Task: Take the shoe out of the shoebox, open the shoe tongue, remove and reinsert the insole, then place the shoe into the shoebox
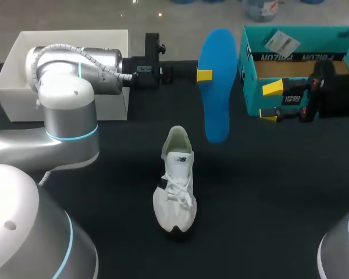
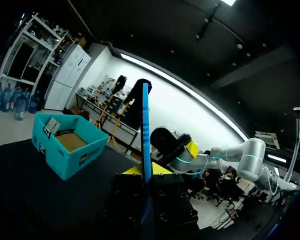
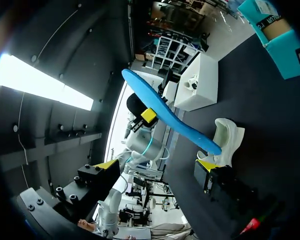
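My left claw is clenched on the blue insole. In the left wrist view the insole stands edge-on, squeezed between the two yellow tips. The grip sits on the insole's wider end, and the narrower end hangs lower. The whole piece is up off the black surface, beyond the shoe and a little to its right.

The white shoe stands upright on its sole near the middle of the surface, out of the box. Its dark-tipped toe points toward me and its heel opening faces the far side. The laces are in place over the tongue.

My right claw is released and grips nothing — its yellow tips are well apart. It hovers high above the surface, clear of the teal shoebox. The shoebox is open at the far right of the surface, its brown inside showing.

An open white box sits at the far left — my left arm crosses in front of it.
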`<state>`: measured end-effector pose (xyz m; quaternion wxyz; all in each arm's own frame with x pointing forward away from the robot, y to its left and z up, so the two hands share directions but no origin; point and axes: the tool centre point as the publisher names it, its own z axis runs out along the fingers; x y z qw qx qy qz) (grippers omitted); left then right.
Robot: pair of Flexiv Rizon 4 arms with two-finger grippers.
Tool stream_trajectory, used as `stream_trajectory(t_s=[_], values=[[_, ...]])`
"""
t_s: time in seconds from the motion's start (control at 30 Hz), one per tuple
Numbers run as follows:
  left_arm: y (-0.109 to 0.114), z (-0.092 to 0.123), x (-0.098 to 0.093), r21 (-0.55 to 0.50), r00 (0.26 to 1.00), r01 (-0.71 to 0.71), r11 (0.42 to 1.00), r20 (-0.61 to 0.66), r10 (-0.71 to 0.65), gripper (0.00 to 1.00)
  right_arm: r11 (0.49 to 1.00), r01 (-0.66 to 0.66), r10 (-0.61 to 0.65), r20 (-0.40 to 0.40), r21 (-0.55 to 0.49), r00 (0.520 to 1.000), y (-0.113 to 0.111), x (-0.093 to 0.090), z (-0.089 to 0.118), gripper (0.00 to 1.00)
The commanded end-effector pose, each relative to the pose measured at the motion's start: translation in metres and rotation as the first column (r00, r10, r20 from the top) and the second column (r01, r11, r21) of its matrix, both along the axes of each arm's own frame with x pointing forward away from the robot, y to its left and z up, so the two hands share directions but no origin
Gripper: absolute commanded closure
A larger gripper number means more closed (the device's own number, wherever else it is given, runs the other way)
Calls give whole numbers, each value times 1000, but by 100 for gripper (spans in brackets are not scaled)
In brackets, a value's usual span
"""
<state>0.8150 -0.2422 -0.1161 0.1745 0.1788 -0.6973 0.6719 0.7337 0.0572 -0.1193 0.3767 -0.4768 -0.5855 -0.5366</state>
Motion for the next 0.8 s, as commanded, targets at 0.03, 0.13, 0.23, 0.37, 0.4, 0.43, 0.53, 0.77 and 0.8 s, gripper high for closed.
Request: stream_trajectory(t_s=[0.03, 0.13, 0.23, 0.37, 0.4, 0.43, 0.53, 0.77, 0.8], values=[[-1, 1, -4, -29, 954, -6, 1000, 298, 15, 100, 1000, 0, 0, -1, -2, 1000, 2, 1, 0, 0], [-3, -1, -8, -28, 795, 22, 999, 607, 0, 100, 1000, 0, 0, -1, -2, 1000, 2, 1, 0, 0], [-2, -2, -7, -46, 620, 39, 998, 785, 12, 100, 1000, 0, 0, -1, -2, 1000, 2, 1, 0, 0], [0, -2, -3, -41, 370, 33, 999, 929, 26, 100, 1000, 0, 0, -1, -2, 1000, 2, 1, 0, 0], [1, -1, -2, -25, 312, 52, 998, 950, 8, 100, 1000, 0, 0, -1, -2, 1000, 2, 1, 0, 0], [1, 0, -1, -7, 273, 36, 999, 962, -3, 100, 1000, 0, 0, -1, -2, 1000, 2, 1, 0, 0], [2, 2, 3, 23, 157, 50, 998, 987, -31, 100, 1000, 0, 0, -1, -2, 1000, 2, 1, 0, 0], [4, 3, 5, 101, 46, 21, 995, 994, -102, 100, 1000, 0, 0, -1, -2, 1000, 2, 1, 0, 0], [4, 3, 5, 101, 46, 21, 995, 994, -102, 100, 1000, 0, 0, -1, -2, 1000, 2, 1, 0, 0]])
